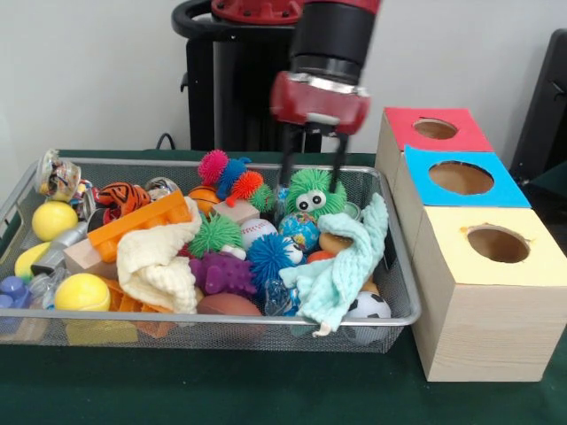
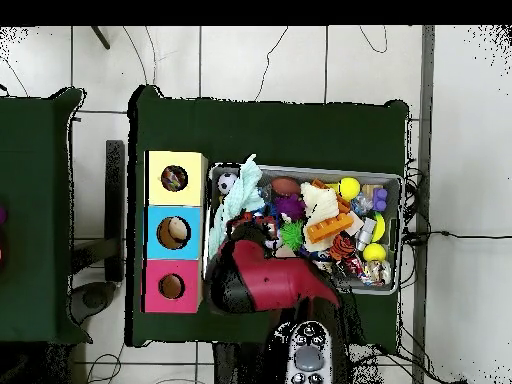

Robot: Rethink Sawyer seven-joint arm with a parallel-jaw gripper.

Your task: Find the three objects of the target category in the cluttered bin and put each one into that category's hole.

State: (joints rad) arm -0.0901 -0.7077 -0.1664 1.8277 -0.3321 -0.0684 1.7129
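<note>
None of the heart-print cloths shows in either view right now; only the mint cloth (image 1: 341, 266) and the cream cloth (image 1: 159, 258) lie on top of the clutter, so the targets are presumably buried somewhere in the bin (image 1: 213, 329). The gripper (image 1: 314, 173) hangs over the far right part of the bin, its two dark fingers (image 1: 289, 166) apart and empty, tips dipping in around the green fuzzy toy (image 1: 310, 197) with the googly eyes. This reads as the search step: nothing is held and nothing is on its way to a box. The yellow hole (image 1: 498, 243) sits in the nearest box beside the bin's right end, with the blue hole (image 1: 461, 177) and red hole (image 1: 435, 129) behind it. From overhead the yellow hole seems to have something patterned inside, too small to call. Next move, likely: shift the toys or the mint cloth aside to uncover printed fabric, then pinch it cleanly without snagging a neighbour
</note>
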